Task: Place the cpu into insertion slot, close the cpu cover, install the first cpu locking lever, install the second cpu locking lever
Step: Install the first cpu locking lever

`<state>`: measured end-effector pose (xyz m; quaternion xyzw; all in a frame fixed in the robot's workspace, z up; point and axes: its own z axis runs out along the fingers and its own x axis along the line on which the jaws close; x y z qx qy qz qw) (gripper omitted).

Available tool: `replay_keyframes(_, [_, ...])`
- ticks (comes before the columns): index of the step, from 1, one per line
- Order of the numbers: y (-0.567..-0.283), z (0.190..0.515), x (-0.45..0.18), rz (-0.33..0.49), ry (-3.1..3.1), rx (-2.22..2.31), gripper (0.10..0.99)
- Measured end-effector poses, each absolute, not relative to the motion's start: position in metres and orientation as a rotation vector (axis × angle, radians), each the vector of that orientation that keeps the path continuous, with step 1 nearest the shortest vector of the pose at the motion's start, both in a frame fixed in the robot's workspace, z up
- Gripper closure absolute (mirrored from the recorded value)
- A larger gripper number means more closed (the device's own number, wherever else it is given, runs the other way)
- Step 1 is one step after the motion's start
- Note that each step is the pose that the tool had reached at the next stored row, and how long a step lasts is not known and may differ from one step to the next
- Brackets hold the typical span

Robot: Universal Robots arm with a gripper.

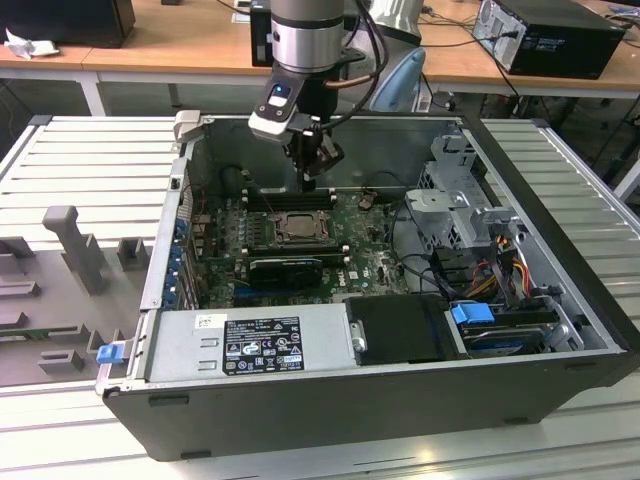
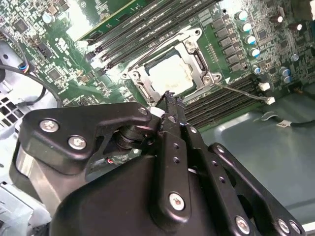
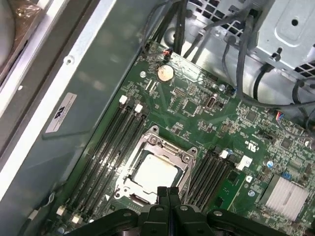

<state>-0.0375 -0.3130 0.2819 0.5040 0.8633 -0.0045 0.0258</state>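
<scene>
The cpu point(image 3: 155, 172) lies flat in the insertion slot point(image 1: 297, 228), its pale face showing through the window of the cpu cover point(image 3: 165, 148). The cover's metal frame lies down over the socket in both wrist views. A thin metal locking lever point(image 2: 241, 92) runs out from one socket corner across the black memory slots. My gripper point(image 1: 318, 165) hangs a little above the board, by the socket edge nearest the case's back wall. Its fingertips point(image 3: 167, 191) are pressed together with nothing between them. In the second wrist view the cpu point(image 2: 170, 76) sits just beyond the gripper point(image 2: 170, 98).
Long black memory slots point(image 3: 106, 152) flank the socket on both sides. A grey drive cage point(image 1: 455, 200) with cables stands at the exterior view's right. A power supply point(image 1: 250, 345) lies along the case's front wall. A coin battery point(image 3: 164, 73) sits on the green board.
</scene>
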Motion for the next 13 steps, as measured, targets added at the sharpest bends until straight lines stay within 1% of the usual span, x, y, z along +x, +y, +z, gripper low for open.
replay_keyframes(13, [-0.3130, 0.2819, -0.0375, -0.027, 2.786, 1.316, 0.980])
